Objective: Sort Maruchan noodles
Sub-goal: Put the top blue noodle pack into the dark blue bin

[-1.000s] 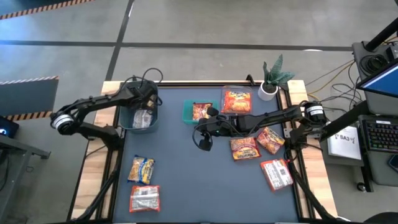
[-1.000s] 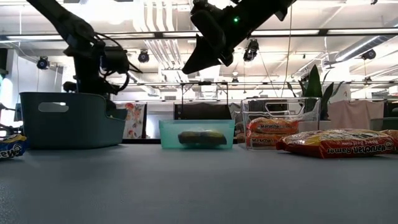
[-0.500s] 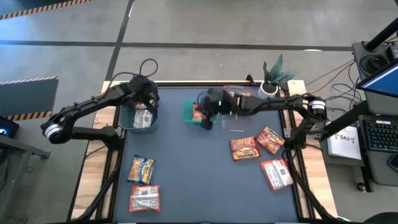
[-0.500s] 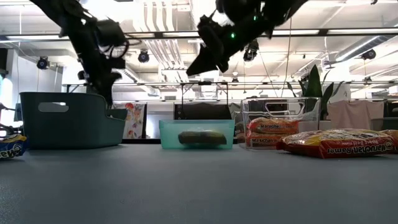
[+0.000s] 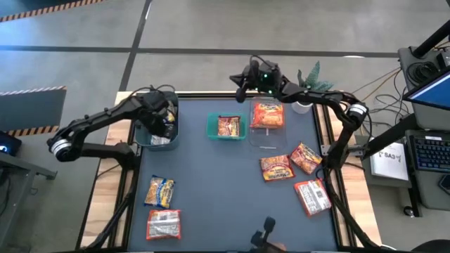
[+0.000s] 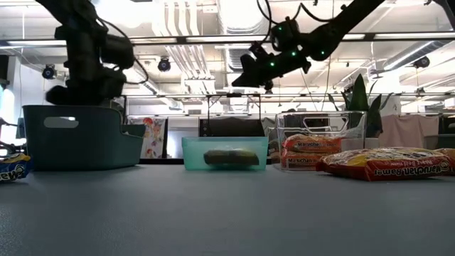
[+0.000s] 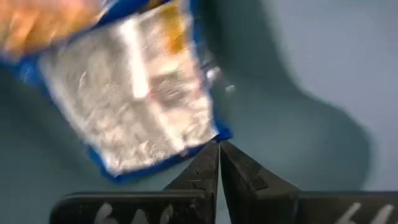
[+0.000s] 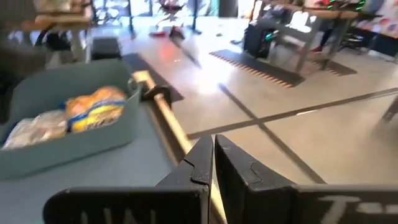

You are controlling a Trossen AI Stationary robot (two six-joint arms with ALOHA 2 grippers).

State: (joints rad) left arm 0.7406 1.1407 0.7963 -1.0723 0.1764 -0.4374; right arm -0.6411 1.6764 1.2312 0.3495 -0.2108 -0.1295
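**Over the bins, both grippers pinched empty**

Above the dark blue bin (image 5: 156, 126) at the table's left rear, the left gripper (image 5: 163, 119) hangs with its fingers (image 7: 205, 171) pressed tip to tip, gripping nothing. Its wrist view looks down on a blue-edged silver packet (image 7: 134, 106) lying on the bin floor, just off the fingertips.

At the table's back edge, the right gripper (image 5: 241, 76) is raised high, its fingers (image 8: 198, 163) likewise closed together and empty. The right arm reaches in from the right, passing over the clear bin (image 5: 267, 123), which holds an orange packet (image 5: 267, 114). Beside that, the small teal bin (image 5: 226, 127) holds another orange packet (image 5: 228, 126).

Loose noodles lie on the grey mat (image 5: 218, 190): two orange packets (image 5: 276, 168) side by side and touching near the right edge, a red-and-white one (image 5: 312, 197) in front of them, and at front left a yellow-and-blue packet (image 5: 160, 191) with a red-and-grey one (image 5: 164, 224) just in front of it. A potted plant (image 5: 308, 88) stands at the right rear corner.
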